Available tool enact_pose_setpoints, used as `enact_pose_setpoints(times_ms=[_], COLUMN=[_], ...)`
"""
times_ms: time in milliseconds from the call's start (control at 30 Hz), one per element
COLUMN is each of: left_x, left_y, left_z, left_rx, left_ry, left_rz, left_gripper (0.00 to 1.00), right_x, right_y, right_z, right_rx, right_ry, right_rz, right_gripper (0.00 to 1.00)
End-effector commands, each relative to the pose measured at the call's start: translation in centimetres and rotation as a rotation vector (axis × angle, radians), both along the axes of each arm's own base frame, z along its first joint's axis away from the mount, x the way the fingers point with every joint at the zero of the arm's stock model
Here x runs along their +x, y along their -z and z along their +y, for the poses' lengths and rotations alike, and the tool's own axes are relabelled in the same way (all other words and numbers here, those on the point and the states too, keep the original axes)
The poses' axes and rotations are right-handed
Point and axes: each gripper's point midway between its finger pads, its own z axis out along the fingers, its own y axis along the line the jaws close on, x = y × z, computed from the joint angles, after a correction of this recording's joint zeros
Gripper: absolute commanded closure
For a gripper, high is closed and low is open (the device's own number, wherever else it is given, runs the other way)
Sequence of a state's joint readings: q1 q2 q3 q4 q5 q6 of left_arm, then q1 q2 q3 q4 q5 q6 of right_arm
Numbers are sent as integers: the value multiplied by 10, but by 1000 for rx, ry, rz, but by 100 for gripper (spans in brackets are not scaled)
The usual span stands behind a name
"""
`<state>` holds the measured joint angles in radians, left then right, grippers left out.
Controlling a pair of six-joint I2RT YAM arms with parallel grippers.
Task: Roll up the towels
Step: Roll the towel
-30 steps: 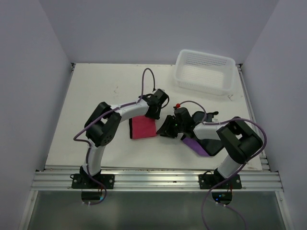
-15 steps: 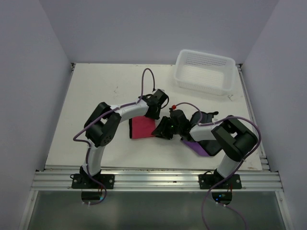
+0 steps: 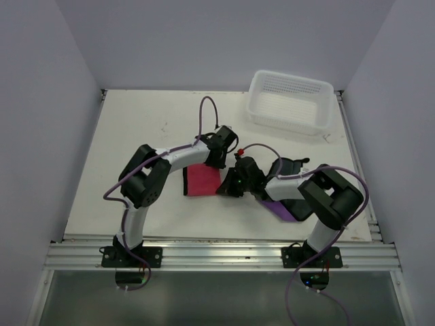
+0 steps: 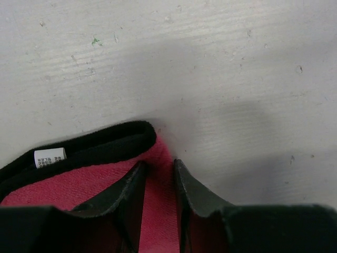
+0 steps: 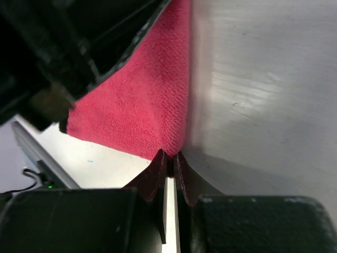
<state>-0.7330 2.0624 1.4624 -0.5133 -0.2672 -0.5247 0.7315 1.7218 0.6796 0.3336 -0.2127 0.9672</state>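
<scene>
A: Pink-red towel (image 3: 202,180) lies flat on the white counter (image 3: 136,149), near the middle, between the two arms. Black hem with a small white tag (image 4: 48,156) shows at one edge in the left wrist view

B: Left claw (image 4: 158,174)?

A: Down on the far right corner of that towel. Fingers (image 4: 131,187) stand a little apart with a strip of red cloth between them; clamped on the pink-red towel, as far as the wrist view shows

B: And the right claw (image 5: 170,159)?

A: At the towel's right edge, low on the counter. Tips are pressed nearly together, pinching the corner of the pink-red towel where the fabric comes to a point. From above, the two claws sit just beside each other at that side

B: Second cloth?

A: Purple towel (image 3: 279,208) lies flat under the right arm, to the right of the red one, with some black fabric (image 3: 293,166) beside it, partly hidden by the arm

B: Anything else out there?

A: White perforated basket (image 3: 291,102) at the far right corner, well apart from both towels
</scene>
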Motion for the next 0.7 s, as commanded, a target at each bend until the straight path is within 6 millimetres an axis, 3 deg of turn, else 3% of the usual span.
enact_pose_setpoints(times_ms=[0,133,233,533,667], left_x=[-5,4,9,14,18], left_y=[11,8,8,6,-5], left_z=[-11,-9,-5,-1,-4], left_rx=[-86,-106,-104,-111,-190], left_ry=[-23,-44,-56,-88,-118], left_rz=[73,77,76,76,67], left_gripper=[70,72,83,100,100], right_x=[3,-1,-2,-8,-10], right_y=[-3,1,5,8,7], right_z=[-7,-11,-15,-12,-20], right_rx=[-139,-202,-227,-313,-390], right_ry=[-40,-55,-52,-101,-120], right_rz=[-104,-131,-146,-204,-253], right_gripper=[100,100,100,100,100])
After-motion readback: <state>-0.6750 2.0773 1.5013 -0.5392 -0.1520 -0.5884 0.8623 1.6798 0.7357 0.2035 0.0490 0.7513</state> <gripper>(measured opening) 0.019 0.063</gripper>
